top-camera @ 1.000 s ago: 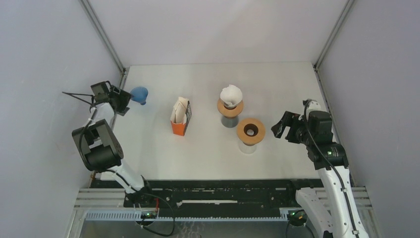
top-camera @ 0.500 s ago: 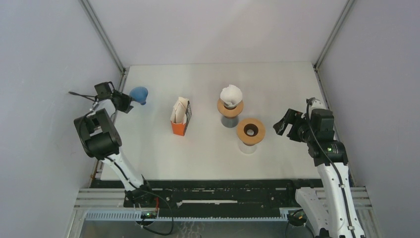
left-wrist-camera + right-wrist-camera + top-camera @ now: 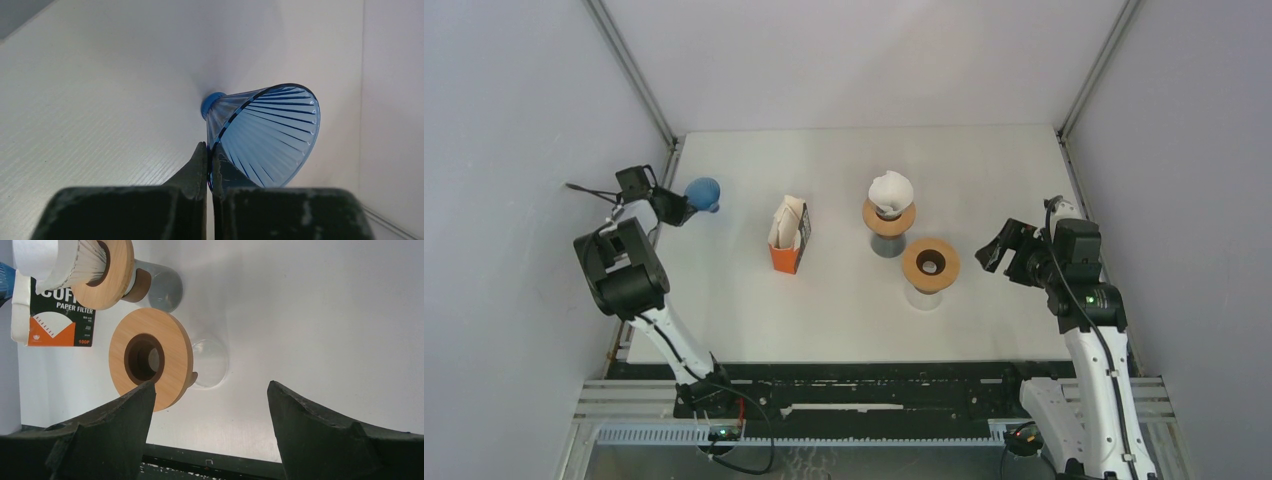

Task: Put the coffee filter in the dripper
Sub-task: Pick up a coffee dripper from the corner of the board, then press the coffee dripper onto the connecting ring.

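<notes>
Your left fingers (image 3: 197,167) are pinched tight on the rim of the blue dripper (image 3: 265,135) at the counter's (image 3: 824,310) far-left edge. Your right fingers (image 3: 115,425) stand wide and empty beside the stands.

Step in hand, by my judgement: securing the dripper. The next move calls for drawing a filter from the filter pack (image 3: 788,236), which stands mid-counter.

Count:
- one dripper
- one pack
- two wooden-ringed stands (image 3: 930,263), the farther one holding one white cone (image 3: 891,188)

The left arm (image 3: 624,285) is folded up at the left side. The left gripper (image 3: 671,207) points right, its jaws pinched shut on the rim of the dripper (image 3: 703,193). The right arm (image 3: 1092,335) stands upright. The right gripper (image 3: 996,252) aims left, jaws wide apart and empty.
</notes>
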### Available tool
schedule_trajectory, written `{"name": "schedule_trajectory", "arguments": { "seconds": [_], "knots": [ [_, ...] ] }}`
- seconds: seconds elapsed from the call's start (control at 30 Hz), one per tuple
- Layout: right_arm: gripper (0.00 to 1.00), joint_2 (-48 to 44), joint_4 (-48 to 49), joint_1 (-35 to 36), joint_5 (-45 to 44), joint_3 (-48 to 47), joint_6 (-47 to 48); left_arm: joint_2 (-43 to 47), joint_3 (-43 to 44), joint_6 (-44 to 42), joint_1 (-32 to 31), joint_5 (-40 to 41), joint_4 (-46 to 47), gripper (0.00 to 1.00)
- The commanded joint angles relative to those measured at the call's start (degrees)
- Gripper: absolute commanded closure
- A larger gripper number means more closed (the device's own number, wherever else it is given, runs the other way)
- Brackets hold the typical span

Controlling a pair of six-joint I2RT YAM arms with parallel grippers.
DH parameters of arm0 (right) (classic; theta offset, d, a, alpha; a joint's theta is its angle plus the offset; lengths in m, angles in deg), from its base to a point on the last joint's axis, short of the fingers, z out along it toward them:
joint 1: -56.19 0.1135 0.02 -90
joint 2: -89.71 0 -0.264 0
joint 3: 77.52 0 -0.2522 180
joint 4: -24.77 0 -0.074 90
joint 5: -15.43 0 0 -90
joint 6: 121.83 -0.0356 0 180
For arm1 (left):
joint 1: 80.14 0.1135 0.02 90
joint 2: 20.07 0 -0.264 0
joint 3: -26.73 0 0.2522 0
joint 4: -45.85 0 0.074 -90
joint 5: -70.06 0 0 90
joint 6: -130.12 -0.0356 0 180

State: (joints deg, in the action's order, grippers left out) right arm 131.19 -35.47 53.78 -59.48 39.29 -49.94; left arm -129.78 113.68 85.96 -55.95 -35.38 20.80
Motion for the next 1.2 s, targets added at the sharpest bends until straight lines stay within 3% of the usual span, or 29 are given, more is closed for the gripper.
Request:
{"name": "schedule_trajectory", "arguments": {
  "seconds": [0.0, 0.37, 0.7, 0.97, 1.17],
  "knots": [
    [0.1, -0.5, 1.7, -0.6, 2.3, -0.9, 0.0, 5.0, -0.1, -3.4, -0.4, -0.2, -1.3, 1.0],
    [0.11, -2.7, -0.4, -0.2, 7.6, -0.9, 1.0, 19.6, -7.1, -9.5, -4.1, 2.7, -9.2, 1.0],
    [0.12, -4.6, -1.1, 5.1, 7.3, -0.9, 1.1, 36.5, -10.2, -11.8, -10.8, 3.5, -18.6, 1.0],
    [0.13, -5.3, -1.1, 9.0, 6.7, -0.7, 1.5, 46.6, -9.1, -12.3, -19.6, 6.0, -26.8, 1.0],
    [0.13, -5.4, -0.9, 11.4, 6.4, -0.7, 1.4, 50.2, -8.9, -10.2, -29.7, 7.9, -29.9, 1.0]
  ]
}}
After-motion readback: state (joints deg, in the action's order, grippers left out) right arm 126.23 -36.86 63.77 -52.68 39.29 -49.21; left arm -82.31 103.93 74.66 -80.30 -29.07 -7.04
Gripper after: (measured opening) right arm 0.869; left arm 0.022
